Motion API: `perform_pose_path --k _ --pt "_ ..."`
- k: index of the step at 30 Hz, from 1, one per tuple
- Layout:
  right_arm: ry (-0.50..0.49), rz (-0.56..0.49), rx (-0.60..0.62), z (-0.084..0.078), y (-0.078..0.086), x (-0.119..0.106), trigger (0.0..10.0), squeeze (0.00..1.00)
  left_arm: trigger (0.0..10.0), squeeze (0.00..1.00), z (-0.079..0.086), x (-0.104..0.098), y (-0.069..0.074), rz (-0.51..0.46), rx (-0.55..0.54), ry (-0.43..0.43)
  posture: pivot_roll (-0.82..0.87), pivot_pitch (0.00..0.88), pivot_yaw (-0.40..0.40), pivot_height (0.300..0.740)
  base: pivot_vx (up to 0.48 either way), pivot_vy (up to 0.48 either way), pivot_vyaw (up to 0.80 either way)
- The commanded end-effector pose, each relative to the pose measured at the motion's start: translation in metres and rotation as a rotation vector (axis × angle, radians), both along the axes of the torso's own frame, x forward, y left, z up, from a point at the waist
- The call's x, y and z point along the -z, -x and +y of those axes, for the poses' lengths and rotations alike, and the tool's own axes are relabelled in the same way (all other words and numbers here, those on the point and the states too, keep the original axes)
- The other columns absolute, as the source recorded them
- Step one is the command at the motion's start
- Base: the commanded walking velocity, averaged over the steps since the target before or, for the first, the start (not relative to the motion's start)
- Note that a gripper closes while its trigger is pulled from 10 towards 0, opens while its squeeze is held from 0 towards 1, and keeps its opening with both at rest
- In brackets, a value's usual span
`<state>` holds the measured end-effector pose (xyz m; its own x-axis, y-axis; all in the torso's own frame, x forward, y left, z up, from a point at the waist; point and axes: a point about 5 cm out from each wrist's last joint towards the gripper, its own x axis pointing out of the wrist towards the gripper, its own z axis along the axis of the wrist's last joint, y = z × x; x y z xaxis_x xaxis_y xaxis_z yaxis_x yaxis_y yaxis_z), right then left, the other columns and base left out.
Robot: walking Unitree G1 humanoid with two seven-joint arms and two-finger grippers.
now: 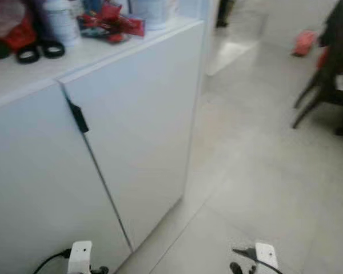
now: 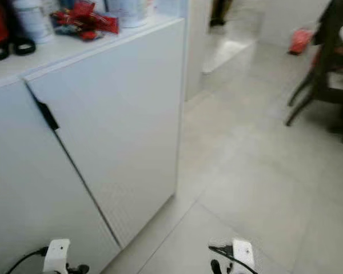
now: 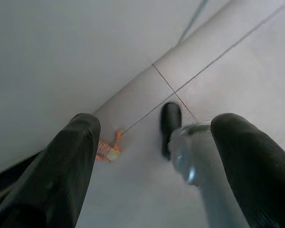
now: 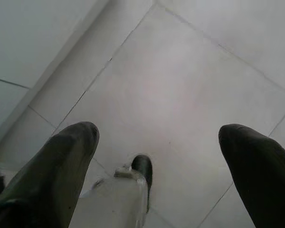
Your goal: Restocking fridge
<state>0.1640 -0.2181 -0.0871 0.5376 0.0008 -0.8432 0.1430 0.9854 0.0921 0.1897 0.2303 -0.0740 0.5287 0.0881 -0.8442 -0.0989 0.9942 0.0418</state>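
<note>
Two pincers (image 3: 154, 152) (image 4: 156, 156) spread (idle), white cabinet (image 1: 131, 131) doors closed.

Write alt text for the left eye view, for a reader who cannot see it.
A white cabinet with two closed doors and a small black handle stands at left, with red packets and a white bottle on top. Grey tiled floor stretches right to a dark chair. Both arms hang low at the bottom edge.
</note>
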Motion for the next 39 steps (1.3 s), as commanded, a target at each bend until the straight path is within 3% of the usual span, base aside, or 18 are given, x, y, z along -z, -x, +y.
perform_pose_path --k 1,20,21,22,23,24,39 --pt "-0.006 -0.007 -0.035 0.0074 -0.0049 -0.0007 10.0 0.0 10.0 0.0 0.0032 0.0021 0.0057 0.022 0.009 -0.008 -0.14 0.0 -0.046 0.74 0.0 0.0 0.8" --pt "-0.023 -0.002 -0.013 0.007 -0.0058 -0.001 10.0 0.0 10.0 0.0 0.0029 0.0024 0.0059 0.032 0.008 -0.008 -0.14 0.008 -0.062 0.74 0.0 0.0 0.8" --pt "-0.029 -0.007 0.002 0.007 -0.0057 -0.001 10.0 0.0 3.0 0.0 0.0029 0.0023 0.0058 0.032 0.01 -0.009 -0.14 0.008 -0.062 0.74 0.0 0.0 0.8" --pt "-0.035 -0.014 0.009 0.0072 -0.0062 -0.0013 10.0 0.0 0.0 0.0 0.0028 0.0024 0.0059 0.03 0.007 -0.007 -0.14 0.014 -0.065 0.74 0.0 0.0 0.8" --pt "-0.035 -0.014 0.009 0.0072 -0.0062 -0.0013 10.0 0.0 0.0 0.0 0.0028 0.0024 0.0059 0.03 0.007 -0.007 -0.14 0.014 -0.065 0.74 0.0 0.0 0.8" --pt "-0.037 -0.016 0.016 0.0071 -0.0065 -0.0014 0.0 0.0 0.0 0.0 0.0026 0.0025 0.0061 0.032 0.009 -0.007 -0.14 0.015 -0.066 0.74 0.0 0.0 0.8" --pt "-0.039 -0.018 0.008 0.0072 -0.0077 -0.002 0.0 0.0 0.0 0.0 0.0021 0.0024 0.0056 0.038 0.022 -0.006 -0.13 0.022 -0.071 0.74 0.0 0.0 0.65"
